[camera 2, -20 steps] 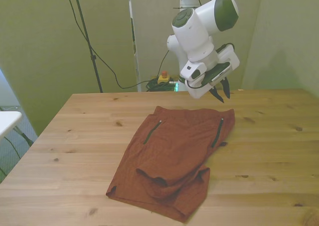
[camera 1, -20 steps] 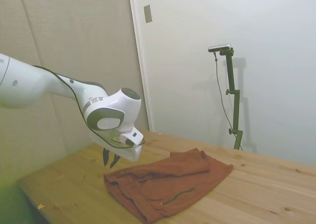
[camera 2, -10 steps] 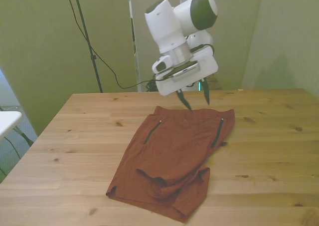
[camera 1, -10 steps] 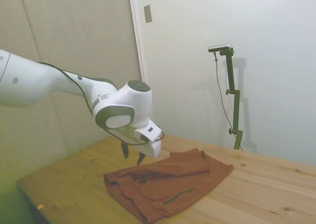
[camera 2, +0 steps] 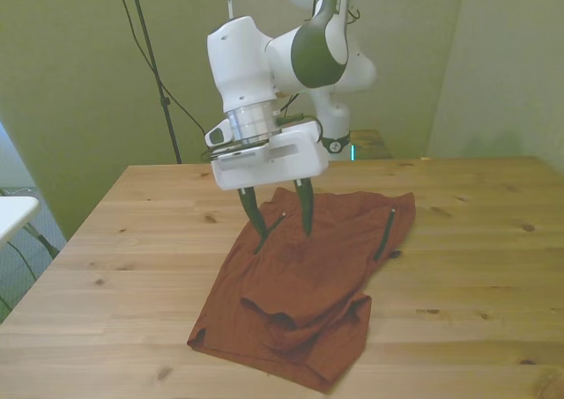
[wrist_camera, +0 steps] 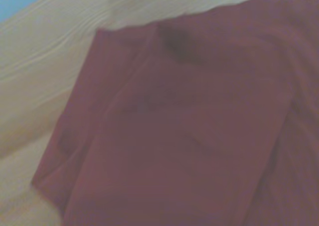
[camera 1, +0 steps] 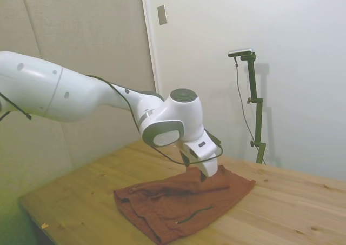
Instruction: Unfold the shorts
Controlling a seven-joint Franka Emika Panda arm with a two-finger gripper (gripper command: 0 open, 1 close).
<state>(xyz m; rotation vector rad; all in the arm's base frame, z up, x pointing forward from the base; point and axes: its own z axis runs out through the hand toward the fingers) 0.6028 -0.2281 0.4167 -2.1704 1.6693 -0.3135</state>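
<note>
The rust-brown shorts (camera 2: pixel 304 280) lie folded on the wooden table (camera 2: pixel 132 240), with a layer doubled over near the front edge. They also show in the side view as the shorts (camera 1: pixel 173 204), and they fill the blurred wrist view as the shorts (wrist_camera: pixel 189 131). My gripper (camera 2: pixel 284 229) hangs open just above the cloth near its end on the front view's left, both dark fingers pointing down. Nothing is between the fingers. In the side view the white hand hides most of the gripper (camera 1: pixel 201 176).
Bare wooden table (camera 1: pixel 303 207) surrounds the cloth on all sides. A black stand with a cable (camera 2: pixel 154 64) rises behind the table at the front view's left. Walls close in behind.
The arm has swung from beyond the shorts' far edge to over the cloth, toward the front view's left. The gripper stays open. The shorts have not moved.
</note>
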